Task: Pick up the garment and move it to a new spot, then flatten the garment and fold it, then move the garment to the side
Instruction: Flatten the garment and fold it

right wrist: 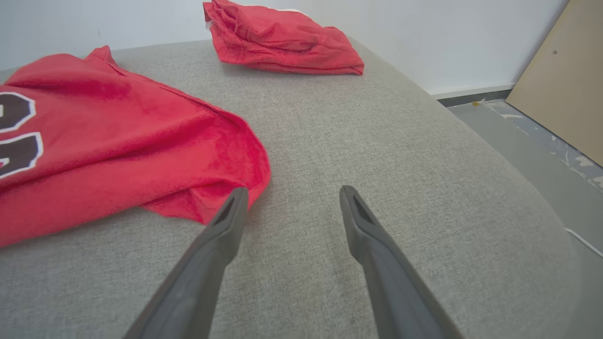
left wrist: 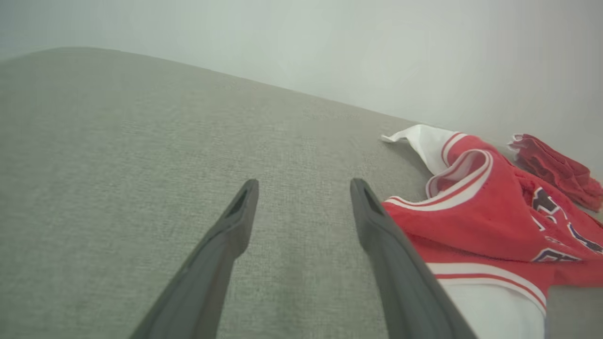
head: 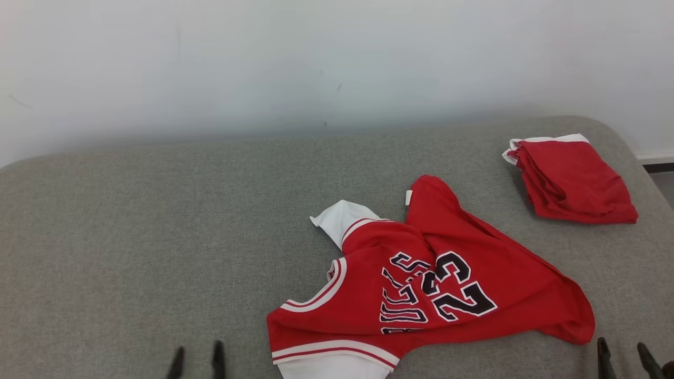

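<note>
Grey fabric surface (head: 158, 237): crumpled red jersey (head: 474, 273), folded red cloth (head: 574, 179); left tool (head: 198, 358), right tool (head: 622, 352) both released.

Your three views of the bench (head: 158, 237)
Head looks down from the front edge; both wrists skim low toward the wall (head: 316, 52), sharing the red jersey (head: 474, 263).

This is a bare indoor room, more like a test space than a furnished home, though which one cannot be told for sure. A grey fabric-covered pad (right wrist: 377, 141) with rounded corners spreads under and ahead of the right gripper (right wrist: 292, 189). Beyond it rises a plain white wall (right wrist: 424, 42) with a dark skirting strip (right wrist: 476, 97). To the gripper's right are a grey floor (right wrist: 532, 141) flecked with pale patches, a tan board (right wrist: 560, 80) and a thin white cable (right wrist: 582, 241).
</note>
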